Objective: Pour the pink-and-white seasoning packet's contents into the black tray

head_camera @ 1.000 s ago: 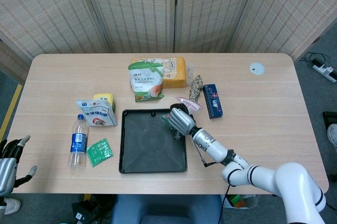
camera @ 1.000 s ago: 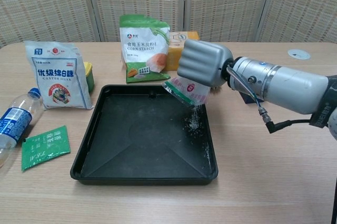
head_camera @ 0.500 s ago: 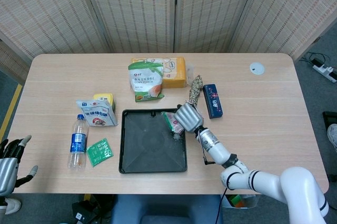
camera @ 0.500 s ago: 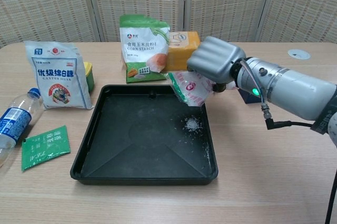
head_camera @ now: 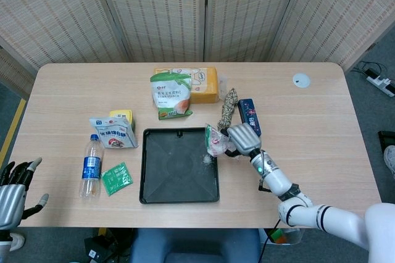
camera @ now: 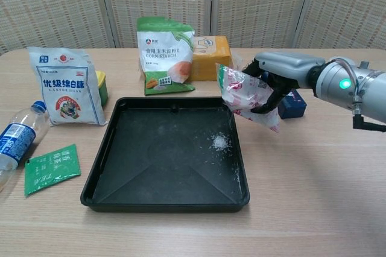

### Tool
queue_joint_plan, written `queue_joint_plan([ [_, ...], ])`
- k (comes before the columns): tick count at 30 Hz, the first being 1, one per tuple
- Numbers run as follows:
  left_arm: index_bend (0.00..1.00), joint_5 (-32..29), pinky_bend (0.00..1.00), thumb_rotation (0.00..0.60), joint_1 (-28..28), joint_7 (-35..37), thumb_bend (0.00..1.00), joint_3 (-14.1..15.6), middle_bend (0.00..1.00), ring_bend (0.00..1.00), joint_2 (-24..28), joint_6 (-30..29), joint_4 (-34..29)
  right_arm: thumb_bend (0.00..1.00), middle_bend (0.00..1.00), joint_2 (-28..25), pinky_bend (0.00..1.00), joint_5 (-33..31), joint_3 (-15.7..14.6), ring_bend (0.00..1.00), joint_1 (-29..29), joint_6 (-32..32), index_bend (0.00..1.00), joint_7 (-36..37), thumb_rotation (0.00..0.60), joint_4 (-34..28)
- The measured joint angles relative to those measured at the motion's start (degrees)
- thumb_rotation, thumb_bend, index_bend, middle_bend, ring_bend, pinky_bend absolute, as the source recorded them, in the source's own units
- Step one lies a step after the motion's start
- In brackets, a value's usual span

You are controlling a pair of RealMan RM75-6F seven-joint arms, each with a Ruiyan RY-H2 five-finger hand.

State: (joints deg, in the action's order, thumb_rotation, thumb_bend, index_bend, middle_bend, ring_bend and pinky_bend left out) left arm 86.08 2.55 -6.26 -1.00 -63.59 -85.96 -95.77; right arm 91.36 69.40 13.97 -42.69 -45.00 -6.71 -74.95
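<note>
packet [camera: 246,98] lifted off tray [camera: 120,172], between fingers [camera: 269,101]

The tray [camera: 96,175] is open from above. Behind it stand the corn starch bag [camera: 165,55] and yellow box [camera: 211,57]; at its left the sugar bag [camera: 65,86], green sachet [camera: 51,168] and bottle [camera: 15,140]. The surface [camera: 313,178] right of it holds a small dark blue box, toward the back.
</note>
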Motion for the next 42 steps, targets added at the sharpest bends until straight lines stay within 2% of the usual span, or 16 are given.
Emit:
queue_joint_plan([
  [5,0.10,0.1,0.00,0.600,0.1,-1.1,0.36,0.0,0.17,0.13,0.1,0.0,-0.9,0.34,0.65,-2.4,1.00,4.2,-0.3,0.94,1.8,1.4,0.72,19.2,0.600,0.0],
  [10,0.10,0.4,0.00,0.600,0.2,-2.0,0.36,0.0,0.17,0.13,0.2,-0.1,-1.9,0.34,0.64,-3.1,1.00,9.9,-1.8,0.94,2.5,1.6,0.72,38.4,0.600,2.7],
  [14,0.10,0.3,0.00,0.600,0.2,-2.9,0.36,0.0,0.17,0.13,0.5,-0.1,-2.5,0.34,0.63,-2.7,1.00,16.2,-4.7,0.93,2.5,0.6,0.72,54.7,0.600,8.0],
  [17,0.10,0.3,0.00,0.600,0.3,-3.4,0.36,0.0,0.17,0.13,0.6,-0.1,-3.0,0.34,0.63,-1.5,1.00,20.5,-7.3,0.93,2.1,-0.9,0.72,63.2,0.600,14.1],
  [20,0.10,0.2,0.00,0.600,0.2,-3.6,0.36,0.0,0.17,0.13,0.7,-0.2,-3.2,0.34,0.62,0.2,1.00,23.6,-9.7,0.92,1.6,-3.0,0.72,68.7,0.600,19.7],
  [24,0.10,0.0,0.00,0.600,0.3,-3.9,0.36,0.1,0.17,0.13,0.7,0.0,-3.3,0.34,0.61,2.7,1.00,25.0,-11.8,0.92,1.1,-4.6,0.72,71.1,0.600,24.9],
  [32,0.10,-0.1,0.00,0.600,0.5,-4.2,0.36,0.0,0.17,0.13,0.5,0.4,-3.4,0.34,0.55,7.7,1.00,25.3,-13.4,0.91,-0.6,-5.9,0.69,72.6,0.600,31.4],
  [42,0.09,-0.5,0.00,0.600,0.5,-4.2,0.36,0.0,0.17,0.13,0.7,0.4,-3.3,0.34,0.34,11.2,1.00,24.8,-14.6,0.87,-1.4,-7.5,0.46,74.4,0.600,36.1],
])
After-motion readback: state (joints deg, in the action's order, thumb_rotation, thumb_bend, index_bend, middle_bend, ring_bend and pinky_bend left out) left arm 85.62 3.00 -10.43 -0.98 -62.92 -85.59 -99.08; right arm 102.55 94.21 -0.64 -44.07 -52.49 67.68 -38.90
